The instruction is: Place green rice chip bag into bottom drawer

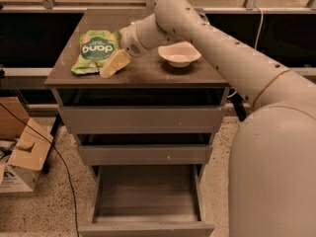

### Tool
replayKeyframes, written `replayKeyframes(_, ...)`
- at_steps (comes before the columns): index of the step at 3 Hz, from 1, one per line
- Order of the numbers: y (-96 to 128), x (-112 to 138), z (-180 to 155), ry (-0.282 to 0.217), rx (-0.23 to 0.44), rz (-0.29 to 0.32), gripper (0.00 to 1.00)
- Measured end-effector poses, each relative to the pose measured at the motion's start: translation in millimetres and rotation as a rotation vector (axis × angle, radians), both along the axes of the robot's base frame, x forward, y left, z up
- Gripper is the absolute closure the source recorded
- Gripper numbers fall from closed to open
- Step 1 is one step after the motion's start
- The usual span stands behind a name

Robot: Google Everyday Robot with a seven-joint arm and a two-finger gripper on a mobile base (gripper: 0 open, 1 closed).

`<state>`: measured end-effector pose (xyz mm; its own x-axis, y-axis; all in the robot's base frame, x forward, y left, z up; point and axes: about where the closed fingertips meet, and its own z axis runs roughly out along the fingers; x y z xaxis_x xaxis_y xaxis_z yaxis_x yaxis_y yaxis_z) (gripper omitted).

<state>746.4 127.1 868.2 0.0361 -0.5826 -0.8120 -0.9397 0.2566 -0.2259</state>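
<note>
The green rice chip bag (94, 51) lies flat on the left part of the cabinet top (138, 73), logo up. My gripper (114, 64) reaches in from the right on the white arm and sits low over the top, right against the bag's right edge. The bottom drawer (146, 197) is pulled out towards me below the other two drawers, and its inside holds nothing.
A white bowl (179, 54) stands on the right part of the cabinet top. Cardboard boxes (19, 147) and a black cable lie on the floor to the left. My white arm and body fill the right side of the view.
</note>
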Motion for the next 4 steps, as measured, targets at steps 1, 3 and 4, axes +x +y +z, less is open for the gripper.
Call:
replayKeyframes(1, 20.3, 14.4, 5.3, -0.004, 0.064, 0.009, 0.0)
replayKeyframes(3, 47.4, 57.7, -13.0, 0.06, 0.135, -0.041, 0.0)
replayKeyframes(4, 54.6, 70.4, -30.0, 0.11, 0.153, -0.072, 0.18)
